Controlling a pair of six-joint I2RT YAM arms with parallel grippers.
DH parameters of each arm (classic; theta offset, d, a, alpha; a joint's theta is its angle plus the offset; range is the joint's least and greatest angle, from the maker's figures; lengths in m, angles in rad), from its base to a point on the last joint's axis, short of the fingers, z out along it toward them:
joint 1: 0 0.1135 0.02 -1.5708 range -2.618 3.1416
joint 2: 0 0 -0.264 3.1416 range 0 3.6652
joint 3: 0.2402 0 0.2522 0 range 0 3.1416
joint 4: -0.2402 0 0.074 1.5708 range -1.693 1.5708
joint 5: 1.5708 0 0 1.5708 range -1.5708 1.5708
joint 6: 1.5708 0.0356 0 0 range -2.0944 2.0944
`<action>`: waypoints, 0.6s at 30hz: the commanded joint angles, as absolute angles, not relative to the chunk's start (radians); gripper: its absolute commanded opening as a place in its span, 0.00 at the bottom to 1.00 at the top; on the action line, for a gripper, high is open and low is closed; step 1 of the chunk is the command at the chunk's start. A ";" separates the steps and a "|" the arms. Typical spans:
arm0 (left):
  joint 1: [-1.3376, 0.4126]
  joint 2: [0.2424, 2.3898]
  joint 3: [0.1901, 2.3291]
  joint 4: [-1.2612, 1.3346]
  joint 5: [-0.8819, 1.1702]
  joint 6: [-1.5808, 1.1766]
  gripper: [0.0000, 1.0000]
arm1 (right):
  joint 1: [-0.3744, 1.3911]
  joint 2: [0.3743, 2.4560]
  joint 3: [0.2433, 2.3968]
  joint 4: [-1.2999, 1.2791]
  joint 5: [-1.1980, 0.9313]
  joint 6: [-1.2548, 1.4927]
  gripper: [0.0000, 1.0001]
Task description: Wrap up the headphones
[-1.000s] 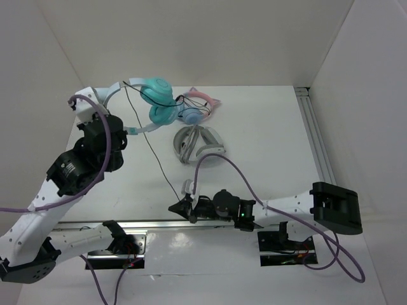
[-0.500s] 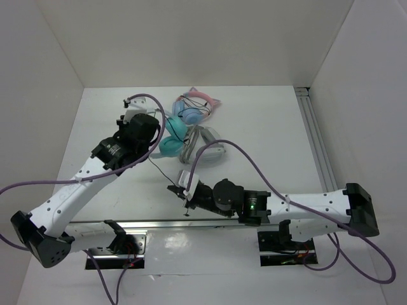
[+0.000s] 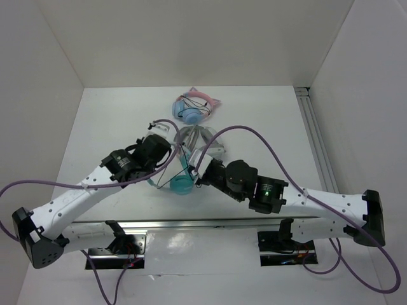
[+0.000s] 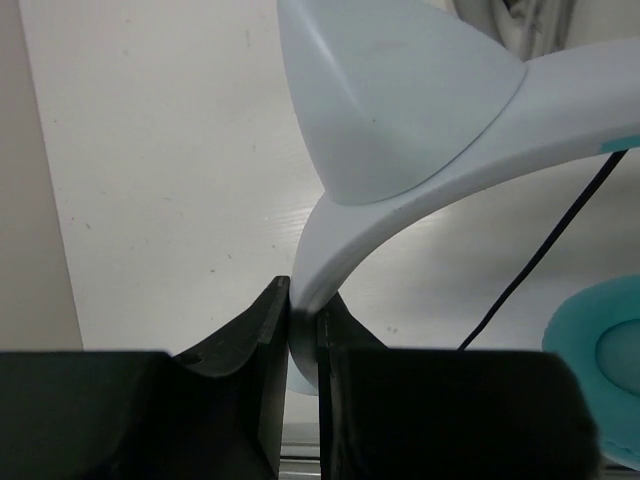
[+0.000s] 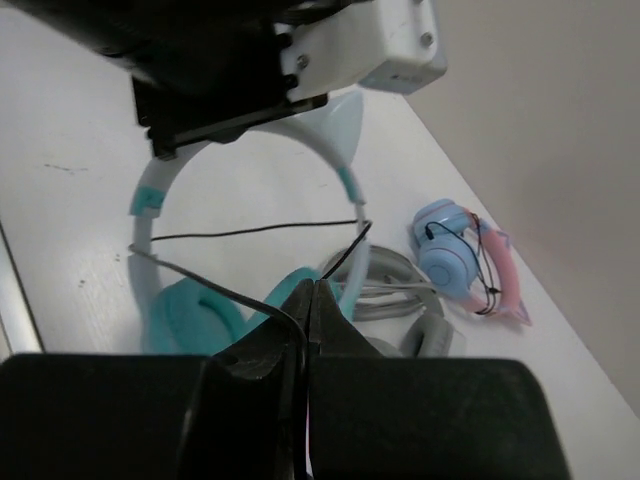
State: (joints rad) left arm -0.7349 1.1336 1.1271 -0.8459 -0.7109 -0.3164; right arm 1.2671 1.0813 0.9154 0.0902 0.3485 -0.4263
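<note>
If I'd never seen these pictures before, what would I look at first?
The teal cat-ear headphones in the middle of the table, caught between two robot grippers. The left gripper pinches the pale headband, and the right gripper is shut on the thin black cable. Behind them lie a pink-banded pair and a grey pair.

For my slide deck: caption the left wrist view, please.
Left gripper pinches the pale headband of the teal headphones, black cable trailing alongside.
</note>
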 commanded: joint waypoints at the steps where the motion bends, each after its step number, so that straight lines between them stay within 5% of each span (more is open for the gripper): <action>1: -0.814 1.103 1.140 -0.914 -0.723 -0.380 0.00 | 1.235 1.055 1.005 0.110 0.423 -0.500 0.00; 8: -0.957 1.080 1.198 -0.977 -0.614 -0.376 0.00 | 1.110 1.083 1.005 0.163 0.436 -0.520 0.00; 18: -0.966 0.963 1.272 -1.087 -0.560 -0.371 0.00 | 0.830 1.135 0.996 0.184 0.172 -0.400 0.00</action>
State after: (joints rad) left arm -0.9592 1.0077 1.2377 -0.9771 -0.6003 -0.3901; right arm 0.8886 1.1503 0.9447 0.0845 0.2317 -0.4412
